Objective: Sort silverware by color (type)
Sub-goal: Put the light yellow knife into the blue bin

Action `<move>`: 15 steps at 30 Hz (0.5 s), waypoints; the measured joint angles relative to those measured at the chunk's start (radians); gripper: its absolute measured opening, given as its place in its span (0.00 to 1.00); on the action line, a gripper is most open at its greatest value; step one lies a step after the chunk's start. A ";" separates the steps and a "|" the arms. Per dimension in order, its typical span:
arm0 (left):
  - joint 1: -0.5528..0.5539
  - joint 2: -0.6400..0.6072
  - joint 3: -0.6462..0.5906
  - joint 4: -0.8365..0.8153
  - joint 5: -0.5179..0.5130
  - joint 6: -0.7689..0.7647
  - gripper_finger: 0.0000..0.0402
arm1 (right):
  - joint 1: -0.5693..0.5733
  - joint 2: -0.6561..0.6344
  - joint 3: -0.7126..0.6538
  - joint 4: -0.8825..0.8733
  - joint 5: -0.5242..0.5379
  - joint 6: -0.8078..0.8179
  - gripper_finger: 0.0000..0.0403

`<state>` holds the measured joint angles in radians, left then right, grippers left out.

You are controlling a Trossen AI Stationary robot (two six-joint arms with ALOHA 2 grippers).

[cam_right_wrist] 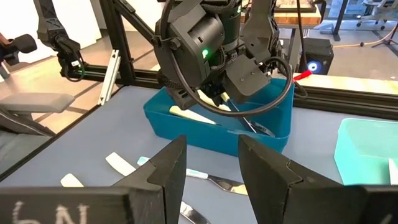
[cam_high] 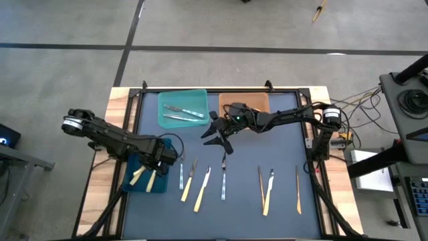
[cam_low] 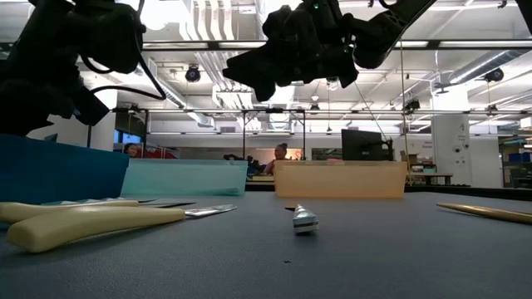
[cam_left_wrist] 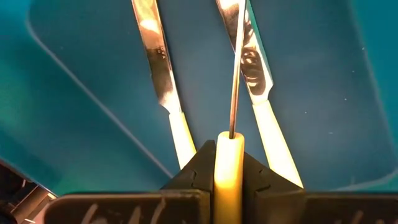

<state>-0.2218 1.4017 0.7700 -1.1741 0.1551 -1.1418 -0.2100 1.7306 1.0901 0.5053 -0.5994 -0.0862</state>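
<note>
While seven utensils (cam_high: 223, 179) lie loose, four are binned.

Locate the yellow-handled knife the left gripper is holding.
In the high view it is at the table's left, over the dark blue bin. The left gripper is shut on the yellow-handled knife, above two like knives already in the bin.

Hardly any writing could be read. The only marks were pale, hand-drawn strokes on the dark body of the right gripper (cam_right_wrist: 211, 163) in its own wrist view, cut off at the edge and looking like "6N". Similar pale strokes on the left gripper (cam_left_wrist: 229, 158) were illegible.
</note>
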 joint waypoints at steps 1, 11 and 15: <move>0.000 0.000 0.000 0.001 0.000 0.000 0.02 | 0.000 0.000 0.000 0.000 0.000 0.000 0.33; 0.000 0.000 0.000 0.008 -0.012 0.000 0.04 | 0.000 0.001 0.000 0.000 0.000 0.007 0.33; 0.000 -0.001 0.000 0.009 -0.014 0.000 0.06 | 0.000 0.001 0.000 0.000 0.000 0.006 0.33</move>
<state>-0.2218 1.4010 0.7700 -1.1656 0.1413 -1.1423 -0.2100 1.7313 1.0901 0.5052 -0.5995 -0.0800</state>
